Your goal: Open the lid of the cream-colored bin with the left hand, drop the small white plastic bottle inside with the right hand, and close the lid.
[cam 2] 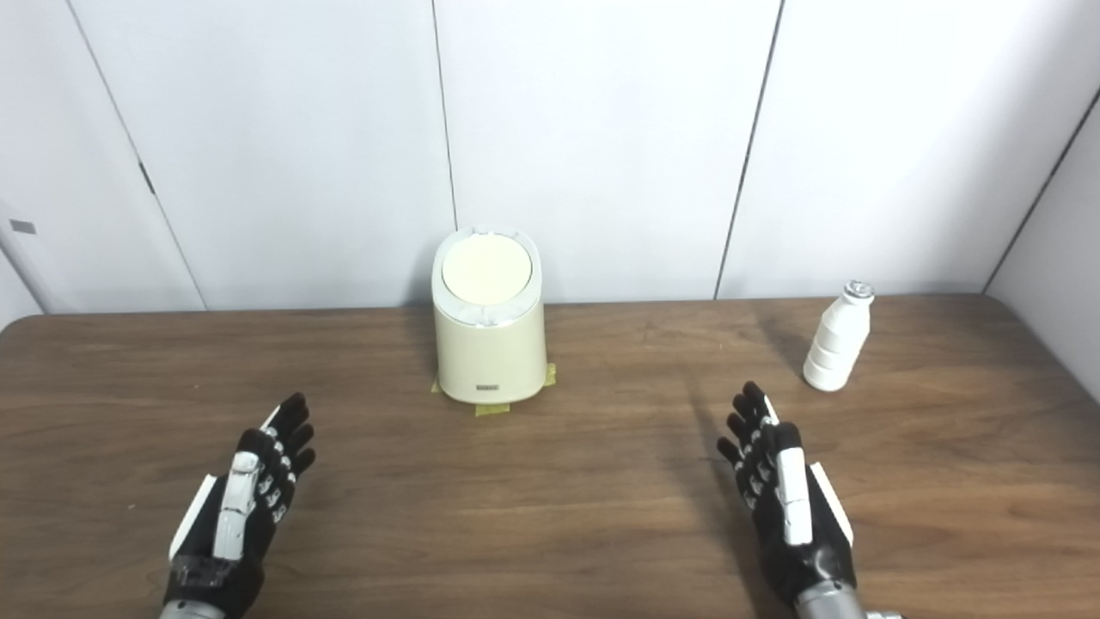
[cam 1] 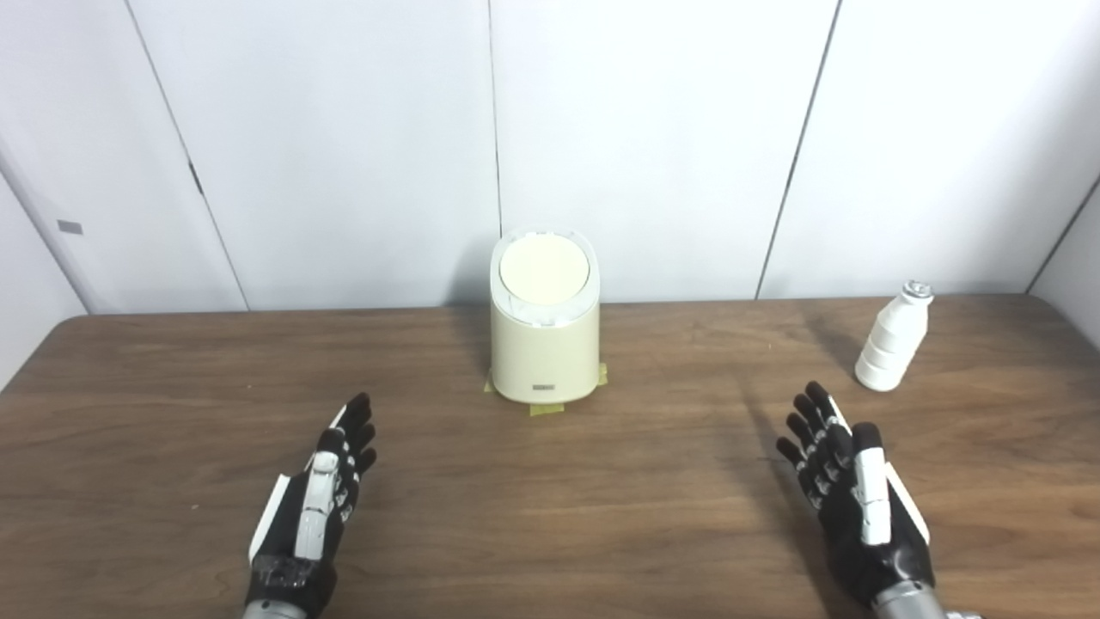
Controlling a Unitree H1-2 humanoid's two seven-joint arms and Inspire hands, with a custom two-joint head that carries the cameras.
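Nothing is started: both the left hand (cam 1: 322, 499) and right hand (cam 1: 851, 490) rest open, so the left must first reach the closed lid (cam 1: 544, 270) of the cream-colored bin (cam 1: 544, 352).

Head cameras (side by side) face down over table (cam 1: 550, 516).

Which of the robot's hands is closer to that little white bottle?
The right hand: the bottle stands just beyond it, slightly right. The left hand is far across the table.

table (cam 1: 601, 516): bare between robot hands | obstacles: bin (cam 1: 544, 344), bottle (cam 1: 894, 348) far right
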